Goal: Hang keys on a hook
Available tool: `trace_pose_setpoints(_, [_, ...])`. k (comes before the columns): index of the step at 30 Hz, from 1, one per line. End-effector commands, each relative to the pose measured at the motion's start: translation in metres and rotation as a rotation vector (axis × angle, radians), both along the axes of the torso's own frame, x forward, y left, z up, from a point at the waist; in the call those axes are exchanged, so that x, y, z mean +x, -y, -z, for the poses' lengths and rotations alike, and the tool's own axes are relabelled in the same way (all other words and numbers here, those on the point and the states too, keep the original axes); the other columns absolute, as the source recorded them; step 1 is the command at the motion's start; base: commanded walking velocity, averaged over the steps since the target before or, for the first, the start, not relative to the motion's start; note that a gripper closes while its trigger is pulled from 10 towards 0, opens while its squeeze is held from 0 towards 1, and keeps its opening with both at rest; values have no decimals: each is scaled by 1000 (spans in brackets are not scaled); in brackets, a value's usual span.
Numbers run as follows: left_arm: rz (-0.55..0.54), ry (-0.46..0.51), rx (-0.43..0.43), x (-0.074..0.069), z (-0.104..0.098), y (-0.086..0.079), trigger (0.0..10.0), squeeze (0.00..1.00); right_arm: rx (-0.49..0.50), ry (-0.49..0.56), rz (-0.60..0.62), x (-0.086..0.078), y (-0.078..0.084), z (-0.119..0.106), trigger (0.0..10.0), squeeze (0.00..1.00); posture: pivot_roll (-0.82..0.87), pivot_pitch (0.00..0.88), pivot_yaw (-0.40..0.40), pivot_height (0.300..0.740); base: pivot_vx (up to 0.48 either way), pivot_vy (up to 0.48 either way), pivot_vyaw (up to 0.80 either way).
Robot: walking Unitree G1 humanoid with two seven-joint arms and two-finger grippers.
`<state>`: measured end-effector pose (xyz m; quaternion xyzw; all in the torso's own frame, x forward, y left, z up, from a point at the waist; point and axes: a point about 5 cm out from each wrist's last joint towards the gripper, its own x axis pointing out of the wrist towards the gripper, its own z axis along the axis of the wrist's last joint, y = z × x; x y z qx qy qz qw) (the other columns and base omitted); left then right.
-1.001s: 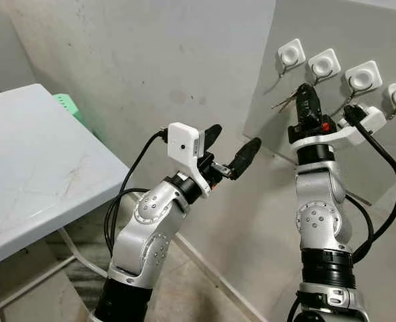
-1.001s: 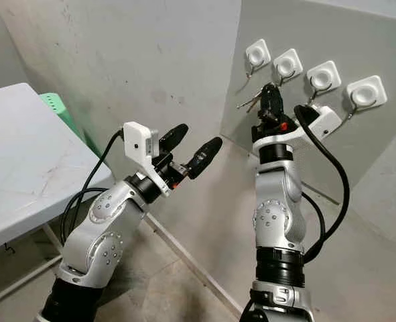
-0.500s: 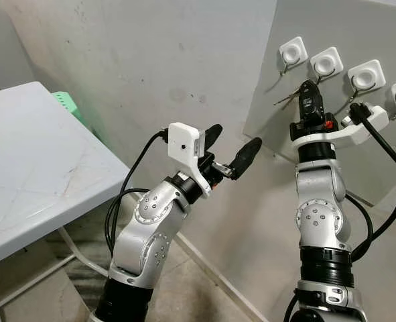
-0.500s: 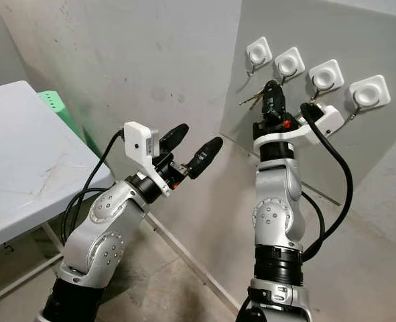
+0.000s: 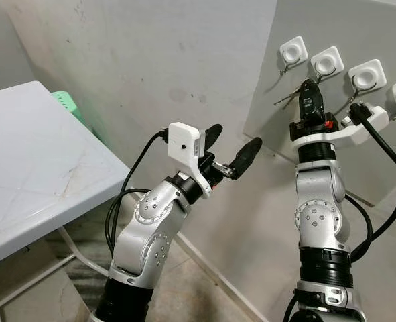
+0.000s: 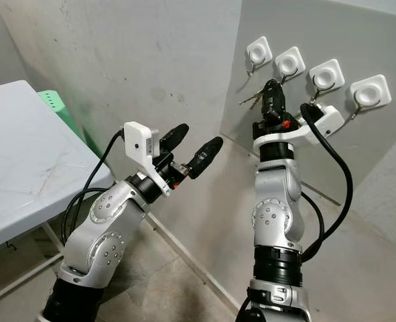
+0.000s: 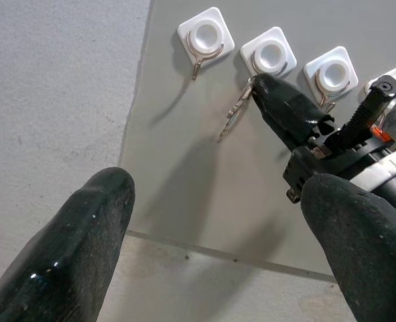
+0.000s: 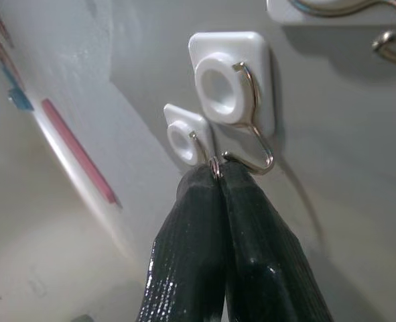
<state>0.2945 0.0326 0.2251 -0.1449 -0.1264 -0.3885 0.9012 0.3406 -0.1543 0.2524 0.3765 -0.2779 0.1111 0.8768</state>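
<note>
Grey concrete walls meeting at a corner, with a grey panel [image 5: 332,134] on the right wall carrying a row of four white hooks [image 5: 293,52]. White desk [image 5: 30,174] at nine o'clock, green crate [image 5: 69,107] behind its far edge. Right gripper [image 5: 307,90] raised against the panel, fingers [image 8: 211,255] clenched on the keys [image 5: 286,100], tips just below the second hook [image 7: 270,57] from the left. Key ring pinched at the fingertips, just beside that hook's wire; keys jutting toward nine o'clock of the gripper, apart from the first hook. Left gripper [image 5: 230,149] held mid-air at the centre, fingers [image 7: 70,248] released and spread wide, grasping nothing.
</note>
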Motion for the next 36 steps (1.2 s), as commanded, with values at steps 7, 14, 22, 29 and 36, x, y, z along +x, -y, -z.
trace_pose_setpoints(7, [6,17,-4,-3,-5,0,10000,0,-7,63,-2,-8,-1,-8,10000,0,11,60,-48,740,0,0,0])
trace_pose_setpoints(14, [10,16,-5,-3,-5,1,10000,0,10,57,10,-9,1,-7,10000,0,10,61,-44,740,0,0,0])
trace_pose_setpoints(22, [8,14,-13,-2,-6,1,10000,0,-16,29,-13,-9,-4,-1,10000,0,9,63,-43,740,0,0,0])
trace_pose_setpoints(29, [7,12,-15,-2,-6,0,10000,0,-53,8,-24,-7,-8,4,10000,0,9,65,-45,740,0,0,0])
trace_pose_setpoints(36, [8,11,-15,-2,-6,0,10000,0,-30,38,-3,-8,-4,-2,10000,0,8,63,-43,740,0,0,0])
